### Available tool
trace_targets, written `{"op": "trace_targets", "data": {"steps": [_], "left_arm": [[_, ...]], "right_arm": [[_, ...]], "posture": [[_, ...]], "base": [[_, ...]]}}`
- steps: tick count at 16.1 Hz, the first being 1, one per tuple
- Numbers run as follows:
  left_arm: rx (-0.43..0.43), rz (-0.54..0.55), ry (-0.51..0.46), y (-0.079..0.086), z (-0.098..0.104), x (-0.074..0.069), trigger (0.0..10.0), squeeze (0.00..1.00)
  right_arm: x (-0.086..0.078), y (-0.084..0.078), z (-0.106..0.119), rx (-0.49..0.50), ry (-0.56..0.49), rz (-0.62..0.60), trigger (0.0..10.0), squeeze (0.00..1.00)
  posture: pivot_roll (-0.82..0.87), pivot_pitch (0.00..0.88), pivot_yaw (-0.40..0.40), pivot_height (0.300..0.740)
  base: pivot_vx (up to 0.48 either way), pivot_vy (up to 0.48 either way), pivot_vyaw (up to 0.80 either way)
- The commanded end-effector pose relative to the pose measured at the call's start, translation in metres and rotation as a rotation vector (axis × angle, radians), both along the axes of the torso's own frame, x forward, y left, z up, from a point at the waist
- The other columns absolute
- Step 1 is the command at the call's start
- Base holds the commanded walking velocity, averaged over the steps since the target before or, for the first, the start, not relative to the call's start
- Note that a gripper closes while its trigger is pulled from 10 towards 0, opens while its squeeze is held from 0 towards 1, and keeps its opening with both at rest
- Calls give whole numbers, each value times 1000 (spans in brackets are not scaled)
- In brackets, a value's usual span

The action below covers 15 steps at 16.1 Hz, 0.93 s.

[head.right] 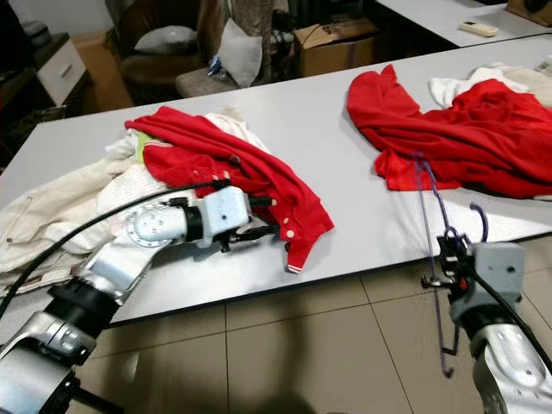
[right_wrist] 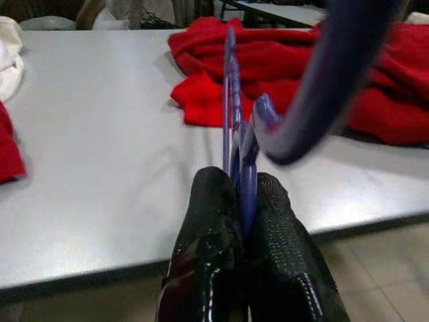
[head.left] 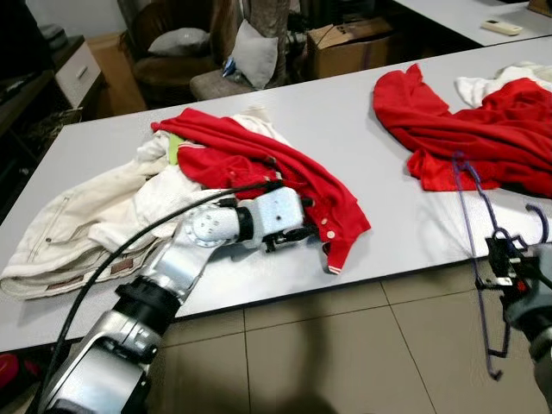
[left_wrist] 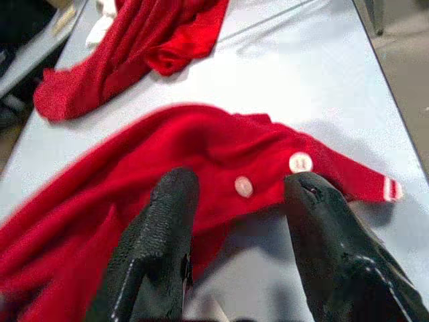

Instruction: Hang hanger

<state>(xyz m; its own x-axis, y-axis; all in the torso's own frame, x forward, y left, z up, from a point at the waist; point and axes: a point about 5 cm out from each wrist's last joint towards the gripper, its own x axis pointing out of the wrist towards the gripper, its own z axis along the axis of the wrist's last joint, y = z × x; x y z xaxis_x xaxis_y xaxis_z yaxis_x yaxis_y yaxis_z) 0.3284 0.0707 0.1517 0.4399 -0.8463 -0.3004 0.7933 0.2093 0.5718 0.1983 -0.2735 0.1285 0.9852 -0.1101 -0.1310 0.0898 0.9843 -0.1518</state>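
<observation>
Where the right gripper (right_wrist: 242, 201) shows in its wrist view, we note its two black fingers (right_wrist: 208, 228) pressed together on the thin bar of a purple hanger (head.left: 476, 226). That hanger hangs upright off the table's near edge at our right, its frame partly over the grey tabletop and partly over the tiled floor (head.left: 328, 354), its hook (head.left: 542, 222) curling up just beside the gripper. Beyond the hanger lies a crumpled red garment (head.left: 483, 121) on the right part of the table, with a white cloth (head.left: 496, 82) touching its far side.

We see the left gripper (left_wrist: 238, 201) low over the table (head.left: 345, 112), fingers spread apart, nothing between them. Its tips straddle the edge of a red buttoned shirt (head.left: 285, 177), and two white buttons (left_wrist: 244, 186) show between and just past the fingers. We cannot tell whether the fingertips touch the cloth. This shirt sprawls across a heap of cream-white clothing (head.left: 86, 216) on the left part of the table, one striped cuff reaching toward the near edge. A black cable (head.left: 129, 250) loops from the left arm's silver forearm back toward us.

Past the far edge we note an upholstered chair with a grey cushion (head.left: 181, 40), a cardboard box (head.left: 349, 43), and a second table bearing a remote control (head.left: 501, 27).
</observation>
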Motion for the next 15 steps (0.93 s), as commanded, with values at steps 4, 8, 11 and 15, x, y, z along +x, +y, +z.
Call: {"op": "trace_targets", "data": {"steps": [4, 8, 11, 15], "left_arm": [[94, 97, -174, -1, 5, 20, 10000, 0], [167, 165, -297, -1, 2, 34, 10000, 0], [248, 239, -323, 12, 2, 46, 10000, 0], [211, 99, -284, -5, -1, 39, 3843, 0]], "right_arm": [[-1, 11, -7, 26, 33, 16, 10000, 0], [1, 21, -9, 39, 32, 41, 10000, 0], [1, 26, -10, 43, 32, 49, 10000, 0], [2, 27, -10, 42, 32, 51, 10000, 0]], "posture": [[-258, 0, 190, 740], [-260, 0, 194, 740], [-261, 0, 198, 740], [-259, 0, 198, 740]], "base": [[0, 0, 0], [0, 0, 0], [0, 0, 0], [0, 0, 0]]}}
